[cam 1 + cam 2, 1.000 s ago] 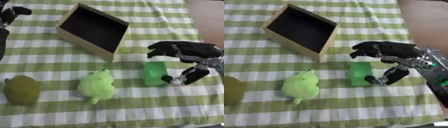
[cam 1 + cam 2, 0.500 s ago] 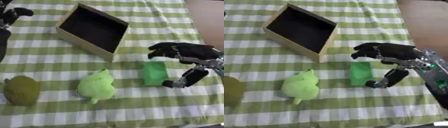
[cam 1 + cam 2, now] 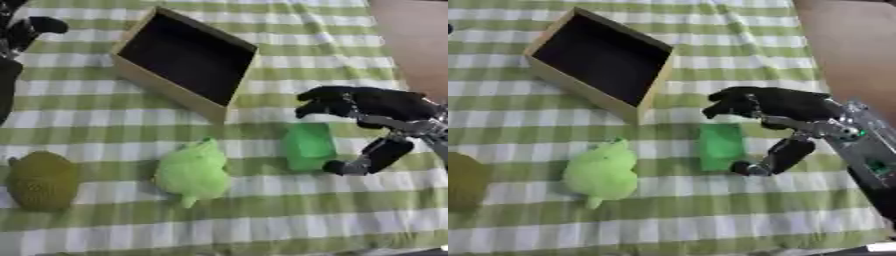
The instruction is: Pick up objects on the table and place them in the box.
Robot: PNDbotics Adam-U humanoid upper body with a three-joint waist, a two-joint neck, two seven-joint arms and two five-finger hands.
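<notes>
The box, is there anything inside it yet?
The box shows only a dark inside with nothing visible in it. The green block, light green toy and olive toy lie on the cloth outside.

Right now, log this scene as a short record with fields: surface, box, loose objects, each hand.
surface: table with green and white checked cloth
box: tan box, dark inside, nothing seen in it
objects: green block; light green plush toy; olive plush toy, all on the cloth
right hand: right hand arched around the green block, fingers above it, thumb beside its lower right corner, not closed on it
left hand: left hand at the upper left edge, fingers unclear
</notes>
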